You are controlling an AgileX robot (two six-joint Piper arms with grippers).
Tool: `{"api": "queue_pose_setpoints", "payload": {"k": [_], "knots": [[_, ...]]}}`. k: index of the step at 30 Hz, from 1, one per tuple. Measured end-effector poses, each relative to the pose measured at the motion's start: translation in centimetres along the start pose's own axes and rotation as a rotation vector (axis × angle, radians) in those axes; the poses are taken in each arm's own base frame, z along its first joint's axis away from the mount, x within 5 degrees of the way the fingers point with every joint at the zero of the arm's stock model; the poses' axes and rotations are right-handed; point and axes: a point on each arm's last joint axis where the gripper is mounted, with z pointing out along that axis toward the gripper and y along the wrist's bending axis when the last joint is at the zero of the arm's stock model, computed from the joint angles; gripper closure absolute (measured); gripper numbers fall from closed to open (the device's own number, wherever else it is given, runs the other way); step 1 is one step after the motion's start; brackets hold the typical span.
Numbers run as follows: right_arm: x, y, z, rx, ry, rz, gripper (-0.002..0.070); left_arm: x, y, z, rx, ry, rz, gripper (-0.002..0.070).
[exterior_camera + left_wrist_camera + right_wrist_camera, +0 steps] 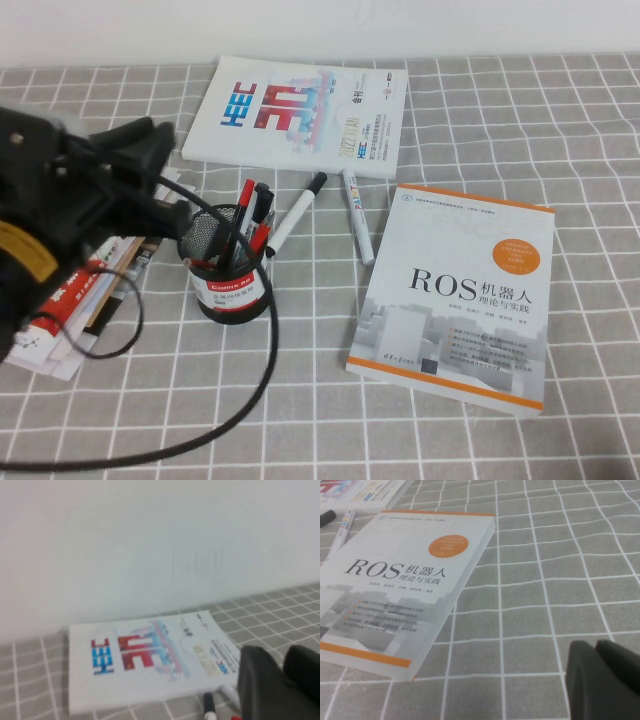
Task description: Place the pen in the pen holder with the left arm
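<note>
Black cables loop across the near desk from the left arm, which fills the left side of the high view. Left gripper hovers above and left of the pen holder. Its fingers sit slightly apart with nothing between them.

Right gripper shows only in its own wrist view, low over bare desk near the ROS book. Its fingers look pressed together and empty.

The pen lies slanted just right of the holder, black cap pointing toward the HEC booklet. Its tail end is at or behind the holder's rim. Whether it rests on the desk or leans on the mesh cannot be told.

Handling, as a judgement:
- the pen is light and rigid
- the smooth round barrel is likely to roll or slip under a loose pinch
- best hold is mid-barrel on the white part, across its length, clear of the holder's rim

The holder is light wire mesh and already carries red and black pens, so it could tip or crowd the entry.

The lettered white marker lies nearby and is easy to confuse with the pen.

Hidden or unclear:
- the pen's tail
- the holder's inside
- the stack of papers under the arm, mostly covered
- the right arm, out of the high view
</note>
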Motion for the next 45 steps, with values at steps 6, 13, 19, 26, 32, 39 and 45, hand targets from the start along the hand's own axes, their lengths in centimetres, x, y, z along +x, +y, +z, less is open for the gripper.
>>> {"api": "queue_pose_setpoints", "payload": {"k": [6,13,19,26,32,39,45], "knots": [[0.0,0.0,0.0,0.000,0.000,0.000,0.0691,-2.3,0.0,-4.3,-0.063,0.005,-0.045,0.0668],[0.0,0.0,0.0,0.000,0.000,0.000,0.0692,-2.1,-0.6,-11.0,-0.108,-0.053,-0.114,0.0675],[0.0,0.0,0.0,0.000,0.000,0.000,0.0691,2.1,-0.9,-13.7,-0.142,0.023,-0.277,0.0675],[0.0,0.0,0.0,0.000,0.000,0.000,0.0691,4.0,-0.8,-14.1,-0.180,0.125,-0.279,0.0675],[0.0,0.0,0.0,0.000,0.000,0.000,0.0691,4.1,-0.7,-14.1,-0.178,0.139,-0.186,0.0675],[0.0,0.0,0.0,0.000,0.000,0.000,0.0691,5.0,-0.6,-15.0,-0.205,0.115,-0.128,0.0675],[0.0,0.0,0.0,0.000,0.000,0.000,0.0691,6.7,-0.5,-17.8,-0.310,-0.119,-0.086,0.0675]]}}
